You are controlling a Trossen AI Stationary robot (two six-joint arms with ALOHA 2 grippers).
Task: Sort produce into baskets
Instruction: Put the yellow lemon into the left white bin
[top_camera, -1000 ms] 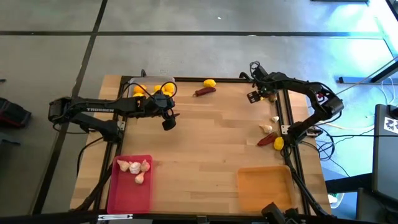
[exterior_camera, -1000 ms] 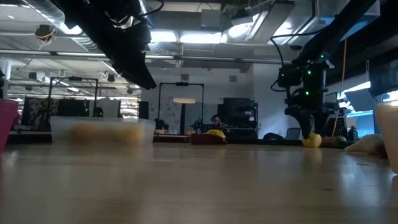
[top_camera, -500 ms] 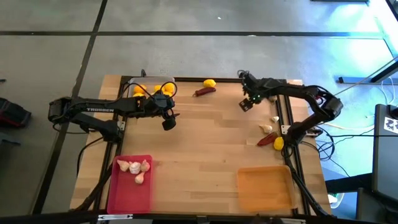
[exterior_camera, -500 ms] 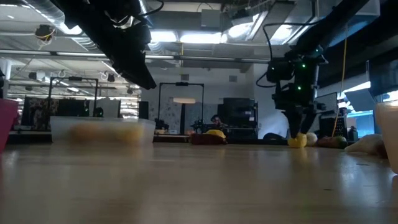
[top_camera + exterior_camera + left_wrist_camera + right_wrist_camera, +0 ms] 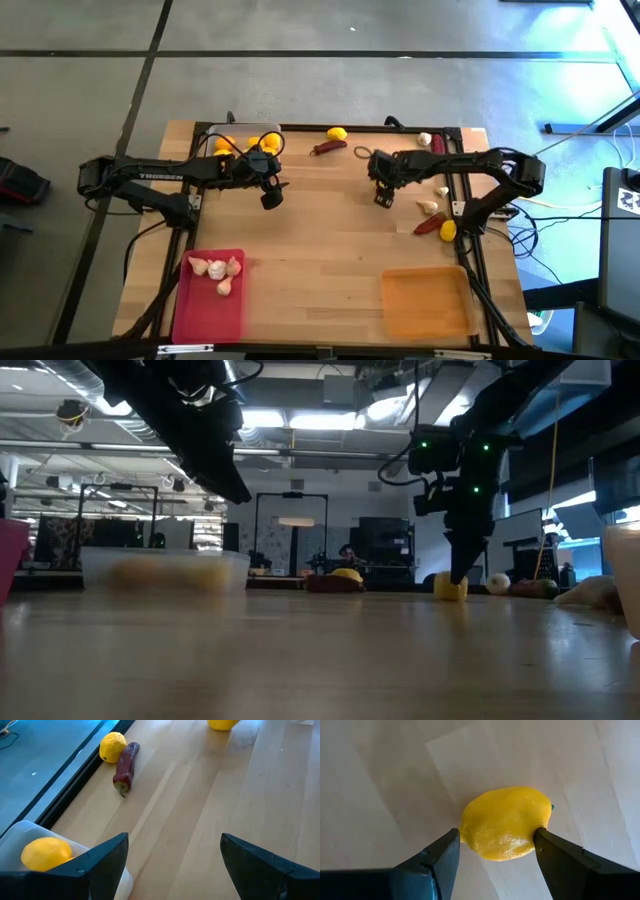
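My right gripper is shut on a yellow lemon over the far middle of the table; the lemon also shows in the low view. My left gripper hangs open and empty just off the clear basket, which holds yellow lemons. The pink-red basket at the near left holds garlic bulbs. The orange basket lies at the near right. My right gripper pinches the lemon between its two fingers, one finger on each end of the fruit. The fingers come from above, pointing down. The lemon lies level, at or just over the tabletop; which, I cannot tell.
A lemon and a red chili lie at the far edge. Garlic lies at the far right. More garlic, a chili and a lemon lie by the right edge.
My right gripper has carried the lemon from the table's far right corner toward the left and a little toward the near edge, staying shut on it and low over the table.
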